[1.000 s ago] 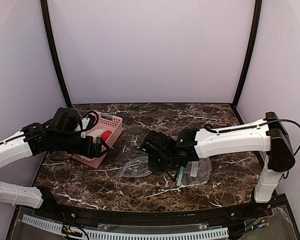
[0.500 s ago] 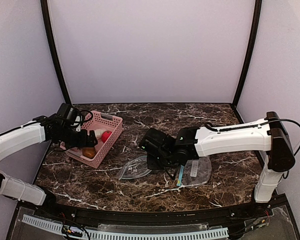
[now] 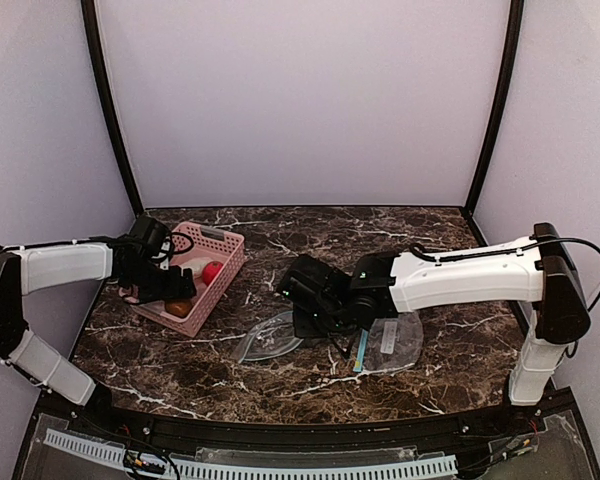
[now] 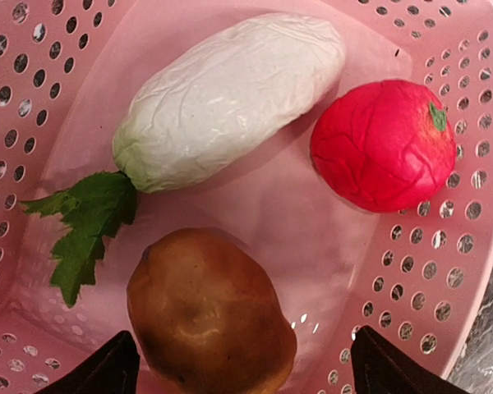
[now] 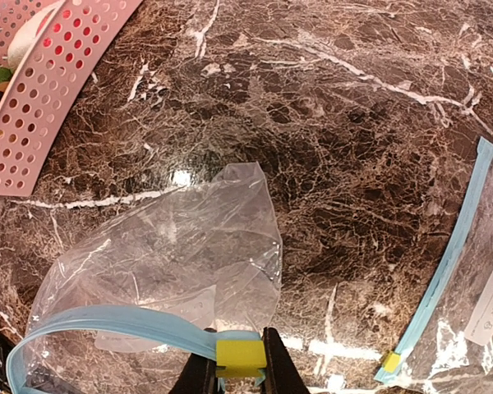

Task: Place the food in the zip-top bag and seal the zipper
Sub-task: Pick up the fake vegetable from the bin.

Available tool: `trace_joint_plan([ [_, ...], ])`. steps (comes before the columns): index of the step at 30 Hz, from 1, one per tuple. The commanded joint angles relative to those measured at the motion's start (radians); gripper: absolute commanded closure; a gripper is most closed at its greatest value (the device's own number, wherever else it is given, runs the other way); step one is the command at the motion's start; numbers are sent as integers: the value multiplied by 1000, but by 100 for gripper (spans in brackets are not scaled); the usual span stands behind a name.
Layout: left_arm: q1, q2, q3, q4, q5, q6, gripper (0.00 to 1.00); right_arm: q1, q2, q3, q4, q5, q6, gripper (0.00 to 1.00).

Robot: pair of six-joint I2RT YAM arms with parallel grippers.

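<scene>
The food all sits in the pink basket (image 4: 476,246), none of it in the bag. There is a brown-orange bun (image 4: 209,312) nearest the left jaws and a red ball (image 4: 384,144) close to one side wall. A white oblong piece (image 4: 230,94) has a green sprig (image 4: 82,226) fixed to its end.

The left jaws are spread wide, one tip on each side of the bun, gripping nothing. The bun is rounded and glossy, so a pinch taken off its middle may squirt it sideways into the ball or the wall. The white piece and the ball have wrinkled skins and may give under pressure. The sprig is thin and lies flat on the basket floor, but it is the white piece's leafy top, not a separate piece to lift. The basket is light-looking perforated plastic, and a tip snagging a hole or the rim could drag or tip it.

The right jaws are pressed together on the bag's (image 5: 172,246) blue zipper strip, right at the yellow slider (image 5: 240,359). The bag is thin, clear, crinkled film and its mouth looks only partly open. If it sags, a dropped piece may hit the lip and roll away. A tug on the slider might also close the zipper too soon.

A second bag (image 5: 476,263) lies flat nearby and could be mistaken for the target. The dark marbled table (image 5: 353,123) is smooth and shiny, so little would stop a round toy rolling.
</scene>
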Motion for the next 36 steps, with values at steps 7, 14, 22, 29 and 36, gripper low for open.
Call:
trace_joint_plan([
  [7, 22, 89, -26, 38, 44, 9, 25, 6, -6, 30, 3, 15, -17, 100],
  [14, 22, 121, -34, 52, 53, 13, 30, 6, -5, 28, 3, 16, -23, 100],
  [22, 22, 101, -36, 47, 48, 19, 44, 5, 3, 41, 4, 16, -36, 100],
  [29, 22, -4, -34, 49, 8, 50, 49, 4, -1, 42, 3, 12, -37, 100],
  [36, 20, -306, -19, 98, 88, 137, 51, 5, -9, 56, 4, 3, -55, 100],
])
